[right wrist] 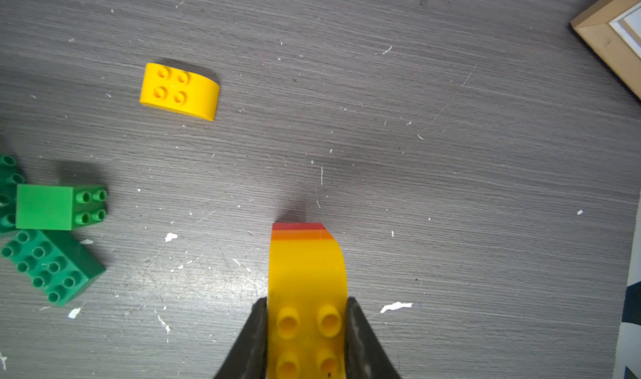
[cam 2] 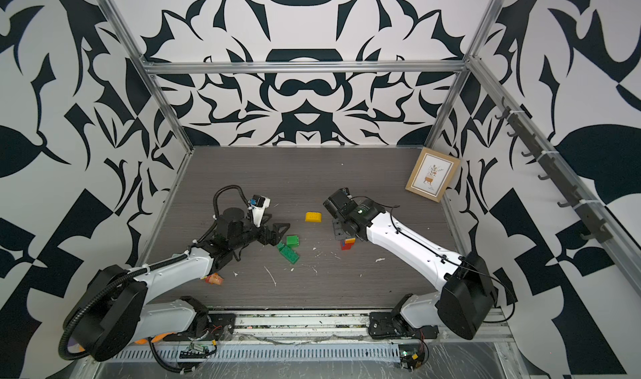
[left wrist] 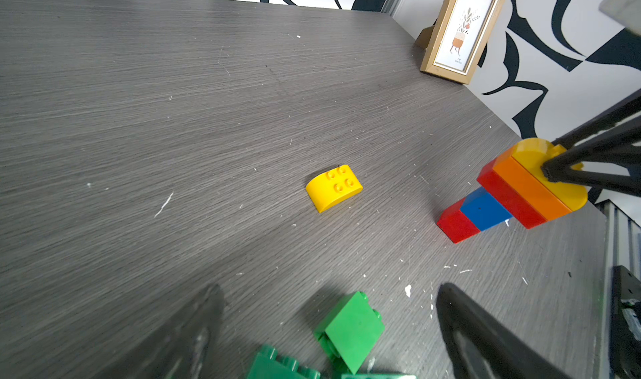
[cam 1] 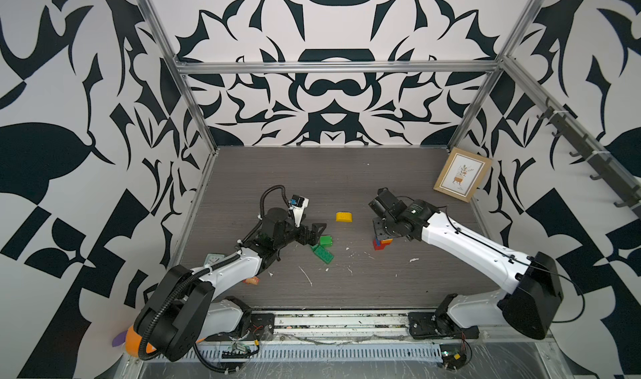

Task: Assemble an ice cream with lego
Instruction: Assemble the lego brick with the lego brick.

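Holding the lego stack (left wrist: 513, 193) by its top, my right pincer (right wrist: 307, 302) is closed narrow on the two flat sides of the yellow dome brick (right wrist: 307, 266), w/ its four studs between the fingers (right wrist: 256, 332). The stack seems to stand on the table (cam 1: 347, 172), on my right half: red at bottom, then blue, red, orange, and the dome as cap. The piece that matters next, in my judgement, is the loose yellow dome (cam 1: 344, 216). It lies studs up, apart from the stack, toward the back wall and toward the middle from it, i.e. roughly between my two pincers. Its long axis goes side to side, approx. along the line from one arm to the other. Both pincers are near it, about equally; the right one is occupied, so the left is the free one. My left pincer (left wrist: 331, 290) is wide open and holds nothing; it hangs low by the green bricks (left wrist: 350, 328), which lie in a small heap just before it, and the loose dome is further out ahead of it. I think the fingers must close across the short width of the dome, so the wrist angle vs. that axis is the thing to check. The picture frame (cam 1: 462, 173) leans at the back right, well apart.
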You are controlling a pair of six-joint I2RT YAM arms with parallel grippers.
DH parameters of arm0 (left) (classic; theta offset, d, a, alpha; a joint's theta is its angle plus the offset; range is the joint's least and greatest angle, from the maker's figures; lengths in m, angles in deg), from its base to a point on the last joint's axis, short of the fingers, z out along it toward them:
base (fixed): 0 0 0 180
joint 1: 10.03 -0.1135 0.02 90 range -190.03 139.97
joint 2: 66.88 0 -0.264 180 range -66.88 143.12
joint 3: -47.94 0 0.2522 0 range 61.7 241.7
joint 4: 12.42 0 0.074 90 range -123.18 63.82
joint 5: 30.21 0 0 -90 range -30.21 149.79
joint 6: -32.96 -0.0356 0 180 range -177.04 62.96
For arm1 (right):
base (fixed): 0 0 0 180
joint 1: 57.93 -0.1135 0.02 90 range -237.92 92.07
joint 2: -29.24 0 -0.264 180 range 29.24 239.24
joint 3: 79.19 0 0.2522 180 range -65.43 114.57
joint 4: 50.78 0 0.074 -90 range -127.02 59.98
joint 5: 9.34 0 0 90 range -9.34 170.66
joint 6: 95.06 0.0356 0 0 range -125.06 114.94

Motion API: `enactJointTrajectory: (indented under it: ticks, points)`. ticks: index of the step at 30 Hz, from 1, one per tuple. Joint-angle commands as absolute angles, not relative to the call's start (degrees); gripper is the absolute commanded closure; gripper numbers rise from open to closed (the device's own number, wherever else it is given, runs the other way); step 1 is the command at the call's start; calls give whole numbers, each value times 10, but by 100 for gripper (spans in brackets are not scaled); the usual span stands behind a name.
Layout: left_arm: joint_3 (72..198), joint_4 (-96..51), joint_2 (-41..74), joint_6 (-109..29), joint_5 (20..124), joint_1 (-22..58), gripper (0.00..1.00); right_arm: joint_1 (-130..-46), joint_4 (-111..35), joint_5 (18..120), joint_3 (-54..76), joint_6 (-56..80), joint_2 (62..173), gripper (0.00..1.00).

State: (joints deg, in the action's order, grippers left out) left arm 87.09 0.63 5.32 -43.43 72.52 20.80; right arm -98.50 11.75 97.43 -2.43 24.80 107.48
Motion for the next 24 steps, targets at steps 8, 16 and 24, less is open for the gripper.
enactJointTrajectory:
  ticks: [8, 16, 24]
  points:
    - [886, 6, 57, -439, 722, 209, 1, -984, 124, 984, -4, 235, 1076, 68]
    - [886, 8, 57, -439, 724, 209, 1, -985, 123, 988, 8, 229, 1074, 54]
    - [887, 6, 57, -439, 723, 209, 1, -985, 127, 984, 14, 226, 1068, 45]
